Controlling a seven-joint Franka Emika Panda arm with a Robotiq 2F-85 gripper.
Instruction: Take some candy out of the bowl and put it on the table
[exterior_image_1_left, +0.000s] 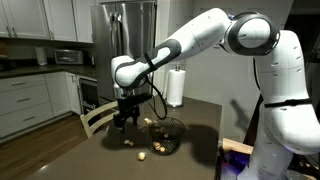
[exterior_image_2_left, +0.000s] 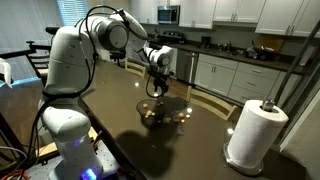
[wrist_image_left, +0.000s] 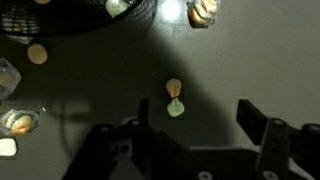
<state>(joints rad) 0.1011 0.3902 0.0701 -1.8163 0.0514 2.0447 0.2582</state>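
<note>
The dark see-through bowl (exterior_image_1_left: 166, 136) stands on the dark brown table (exterior_image_1_left: 200, 120), and it shows in both exterior views (exterior_image_2_left: 160, 113). In the wrist view its rim (wrist_image_left: 105, 14) is at the top edge. Several candy lumps lie on the table beside the bowl (exterior_image_1_left: 128, 143) (exterior_image_1_left: 142, 155). In the wrist view two small candies (wrist_image_left: 175, 96) lie touching each other just ahead of my fingers, and others (wrist_image_left: 37, 53) (wrist_image_left: 202, 10) lie farther off. My gripper (wrist_image_left: 197, 106) is open and empty, hanging above the table beside the bowl (exterior_image_1_left: 125, 113) (exterior_image_2_left: 158, 86).
A white paper towel roll (exterior_image_2_left: 250, 131) (exterior_image_1_left: 176, 87) stands on the table, also seen behind the arm. A pale wooden chair (exterior_image_1_left: 95, 119) is at the table's edge near the gripper. Kitchen cabinets and a steel fridge (exterior_image_1_left: 125, 30) are behind.
</note>
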